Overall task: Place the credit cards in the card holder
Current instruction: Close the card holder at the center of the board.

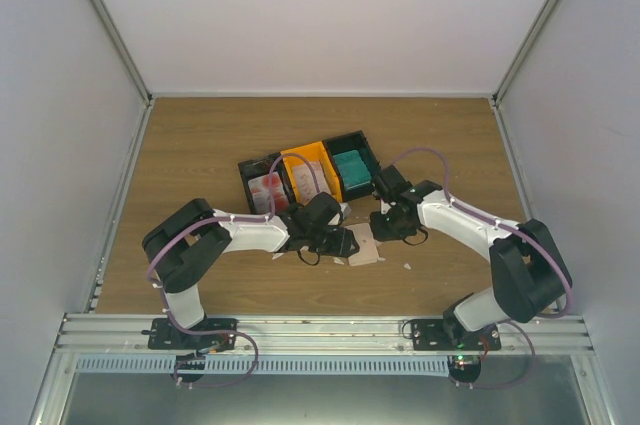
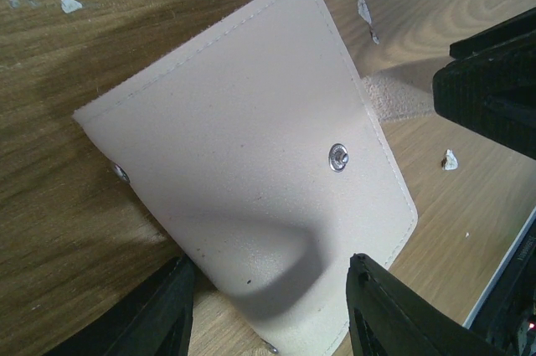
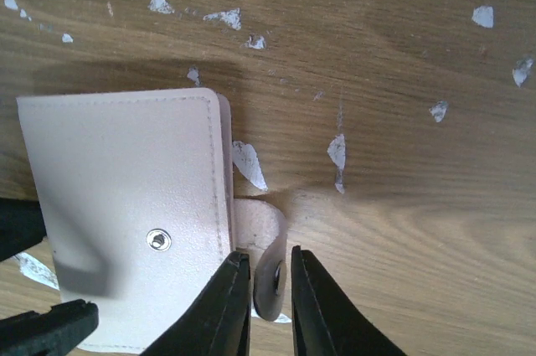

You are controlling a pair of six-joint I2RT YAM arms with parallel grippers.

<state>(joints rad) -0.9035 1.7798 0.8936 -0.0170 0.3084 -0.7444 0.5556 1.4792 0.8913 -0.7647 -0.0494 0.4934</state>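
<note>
We are reaching both arms inward over mid-table, wrists bent downward. Our left gripper (image 2: 268,310) is holding its fingers moderately apart, while our right gripper (image 3: 270,306) is pinching with fingers nearly together.

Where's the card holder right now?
In the top view the card holder lies closed on the table between the two grippers, just in front of the joined trays; its snap tab sits between the right gripper jaws.
</note>
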